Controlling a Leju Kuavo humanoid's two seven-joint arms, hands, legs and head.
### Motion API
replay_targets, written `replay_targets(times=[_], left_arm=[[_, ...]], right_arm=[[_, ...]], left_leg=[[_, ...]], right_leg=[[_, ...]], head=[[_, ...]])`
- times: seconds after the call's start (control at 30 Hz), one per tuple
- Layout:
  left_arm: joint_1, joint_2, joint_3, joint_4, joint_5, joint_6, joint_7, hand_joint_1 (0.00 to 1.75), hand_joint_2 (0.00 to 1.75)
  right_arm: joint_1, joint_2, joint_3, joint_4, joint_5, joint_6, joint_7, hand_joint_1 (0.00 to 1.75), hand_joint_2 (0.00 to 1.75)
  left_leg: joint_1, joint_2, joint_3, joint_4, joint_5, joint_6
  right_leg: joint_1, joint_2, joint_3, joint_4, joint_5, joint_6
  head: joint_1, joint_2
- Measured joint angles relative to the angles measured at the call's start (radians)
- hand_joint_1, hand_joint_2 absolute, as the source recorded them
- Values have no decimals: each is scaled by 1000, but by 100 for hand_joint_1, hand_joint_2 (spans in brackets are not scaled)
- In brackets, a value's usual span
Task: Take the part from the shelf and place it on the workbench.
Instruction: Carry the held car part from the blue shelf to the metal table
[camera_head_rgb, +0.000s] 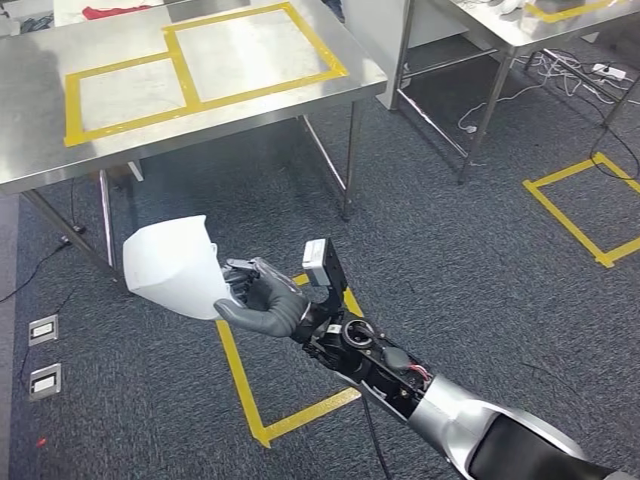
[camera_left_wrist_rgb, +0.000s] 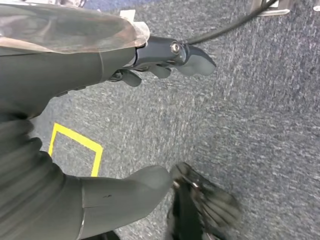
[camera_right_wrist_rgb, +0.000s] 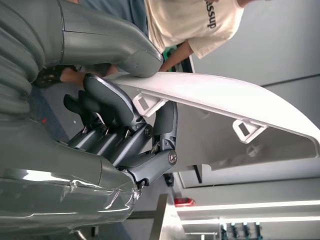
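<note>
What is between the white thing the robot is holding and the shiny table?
Nothing but air and grey carpet. In the head view the right hand holds the white part below the table, short of its edge.

yellow tape squares on grey carpet | white cables under far table | person's cream T-shirt

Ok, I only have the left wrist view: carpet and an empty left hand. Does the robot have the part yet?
Observer: Yes. In the head view the right hand grips a white part by its edge.
Operator: Is it on the workbench?
Observer: No. It is held over the carpet, on the near side of the steel workbench.
Operator: Anyone close by?
Observer: The right wrist view shows a person in a cream shirt beyond the part.
</note>
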Motion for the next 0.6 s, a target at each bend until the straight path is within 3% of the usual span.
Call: replay_targets(times=[0.03,0.07,0.13,0.2,0.33,0.37,0.47,0.5,0.53,0.57,0.6], left_arm=[[2,0,0,0,0,0,0,0,175],[3,1,0,0,1,0,0,0,175],[4,3,0,0,1,1,0,0,175],[3,4,0,0,1,1,0,0,175],[0,1,0,0,1,1,0,0,175],[-1,1,0,0,1,1,0,0,175],[-1,2,0,0,0,1,0,0,175],[0,2,0,0,0,2,0,0,175],[1,2,0,0,0,2,0,0,175],[1,1,0,0,0,2,0,0,175],[2,1,0,0,0,2,0,0,175]], right_arm=[[2,0,0,0,0,-1,1,175,175],[4,0,0,0,0,-2,1,175,175],[5,0,0,-1,0,-3,2,175,175],[5,0,0,-2,0,-5,2,175,175],[4,0,-1,-6,0,-6,2,175,175],[3,0,-2,-7,0,-6,1,175,175],[6,-1,-2,-9,0,-9,1,175,175],[8,-2,-2,-9,0,-11,1,175,175],[9,-3,-2,-9,0,-13,1,175,175],[10,-3,-3,-9,0,-13,1,175,175],[10,-4,-3,-9,0,-14,1,175,175]], left_leg=[[2,0,-11,-12,13,-1],[3,0,-4,-62,51,0],[4,-4,30,-205,156,5],[1,-9,50,-284,209,14],[4,-7,73,-296,203,36],[5,-6,81,-296,199,40],[6,-4,100,-297,181,47],[6,-4,109,-297,173,46],[6,-4,120,-297,165,44],[7,-4,133,-297,156,42],[8,-4,146,-297,146,39]], right_leg=[[-1,7,9,0,-7,1],[-1,12,20,0,-16,4],[-2,20,41,2,-34,11],[0,25,49,3,-50,22],[2,17,48,38,-74,42],[2,8,27,80,-91,47],[-5,-9,-92,281,-165,59],[-7,-10,-123,318,-178,61],[-9,-11,-135,316,-171,62],[-10,-12,-131,278,-142,62],[-11,-14,-113,212,-92,61]], head=[[-1,0],[-3,0],[-7,0],[-10,0],[-2,0],[2,0],[12,0],[15,0],[18,0],[21,0],[24,0]])
